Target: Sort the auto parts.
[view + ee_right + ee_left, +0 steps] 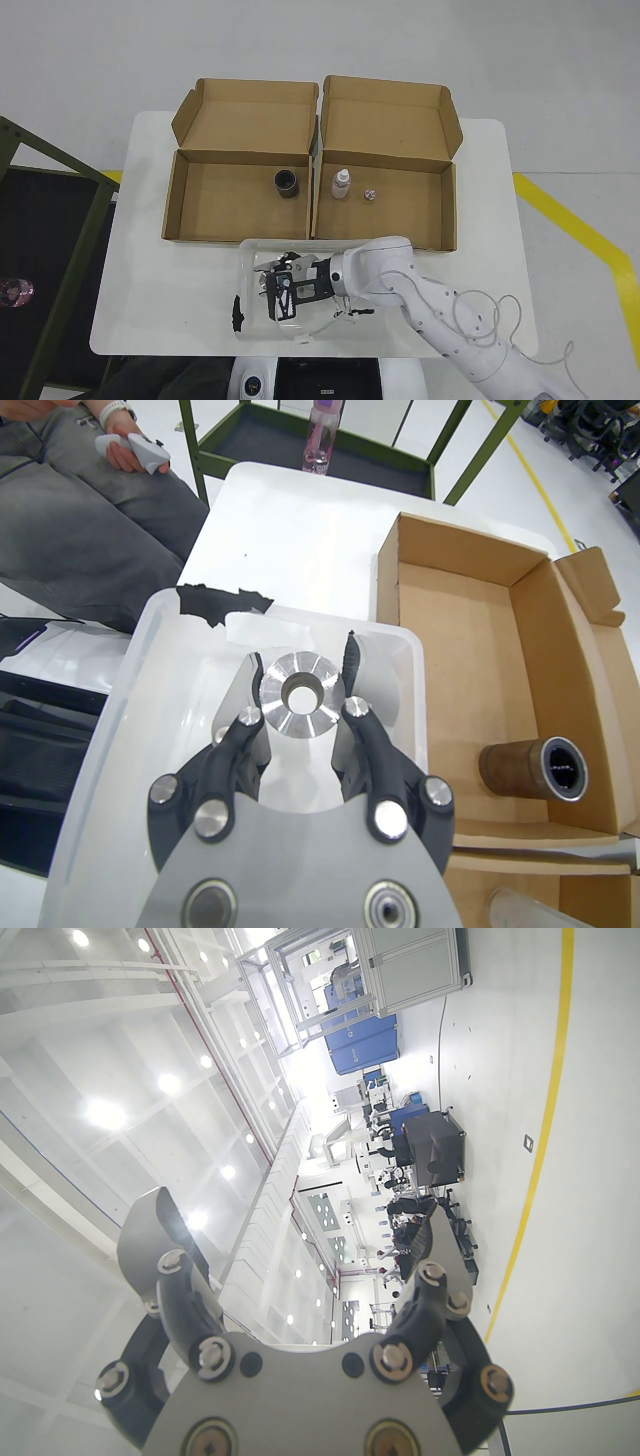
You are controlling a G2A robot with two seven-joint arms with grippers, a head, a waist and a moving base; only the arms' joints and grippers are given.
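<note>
Right gripper: the right gripper (303, 652) is raised above the bin, lower middle of the top view. Its fingers are pulled in narrow, and the pads look pressed on opposite sides of the disc.
Part: a silver machined metal disc with a centre hole (301, 695), lifted off the bin floor, dead centre between the fingers.
Grip tip: I reckon go straight up and slow. The rim is thin and slick, so a tilt could let it pop out, and you want to clear the bin wall before swinging over.
Bin: a clear plastic bin (145, 635) with torn black tape (220, 602) on its far rim.
Nearest box: an open brown cardboard box (450, 600) just beside the bin, right of frame, with a brown metal sleeve (520, 767) standing upright.
Far box: a second cardboard box (440, 200), upper right of the top view, holding a small white bottle (342, 183) and a tiny metal piece (369, 194).
Left gripper: the left gripper (300, 1218) is wide open, holding nothing, pointing out across the room.
</note>
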